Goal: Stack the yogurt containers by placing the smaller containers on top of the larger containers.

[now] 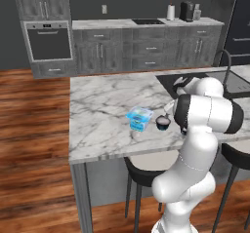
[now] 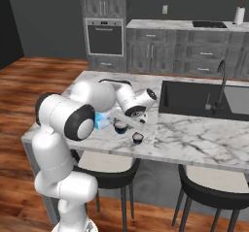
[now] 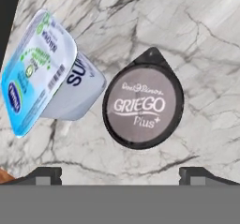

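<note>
Overhead, the pincer [image 3: 120,174] hangs spread wide and empty, its two dark tips framing the wider dark cup [image 3: 143,105], evidently lined up to descend on it. That cup stands upright on the marble surface [image 3: 197,40], its grey "Griego" lid facing up, close beside the light-blue tub [image 3: 44,73], the likely base of the stack, so any lift across would be short. The tinier dark cup [image 2: 138,138] sits apart, nearer the surface's edge, presumably awaiting its turn.
</note>
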Controlling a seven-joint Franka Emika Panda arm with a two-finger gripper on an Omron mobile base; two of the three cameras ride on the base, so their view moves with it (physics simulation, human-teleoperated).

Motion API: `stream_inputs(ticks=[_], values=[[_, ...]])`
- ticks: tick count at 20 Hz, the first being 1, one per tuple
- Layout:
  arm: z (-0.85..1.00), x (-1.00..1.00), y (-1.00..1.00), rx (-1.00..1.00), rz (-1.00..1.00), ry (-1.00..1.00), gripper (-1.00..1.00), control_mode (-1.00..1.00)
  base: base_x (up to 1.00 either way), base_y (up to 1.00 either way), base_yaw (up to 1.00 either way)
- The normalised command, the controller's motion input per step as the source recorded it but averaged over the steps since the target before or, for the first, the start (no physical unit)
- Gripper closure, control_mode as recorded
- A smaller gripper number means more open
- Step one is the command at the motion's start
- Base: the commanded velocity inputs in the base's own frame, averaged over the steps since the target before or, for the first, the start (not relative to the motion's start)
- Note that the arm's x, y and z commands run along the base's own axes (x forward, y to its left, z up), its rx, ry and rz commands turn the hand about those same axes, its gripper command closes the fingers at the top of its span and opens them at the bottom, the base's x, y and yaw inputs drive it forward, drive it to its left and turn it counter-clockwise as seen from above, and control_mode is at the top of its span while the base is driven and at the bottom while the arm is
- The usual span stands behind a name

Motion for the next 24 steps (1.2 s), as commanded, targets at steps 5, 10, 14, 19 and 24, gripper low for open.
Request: stream_inputs(ticks=[5, 10, 14, 19, 24], values=[[-0.09, 0.2, 0.0, 0.0, 0.04, 0.0, -1.0, -1.0, 0.0, 0.0, 0.0], [-0.12, 0.15, 0.0, 0.0, 0.05, 0.0, -1.0, -1.0, 0.0, 0.0, 0.0], [-0.13, 0.14, 0.0, 0.0, 0.05, 0.0, -1.0, -1.0, 0.0, 0.0, 0.0], [-0.11, 0.12, 0.0, 0.0, 0.06, 0.0, -1.0, -1.0, 0.0, 0.0, 0.0], [-0.07, 0.06, 0.0, 0.0, 0.05, 0.0, -1.0, -1.0, 0.0, 0.0, 0.0]])
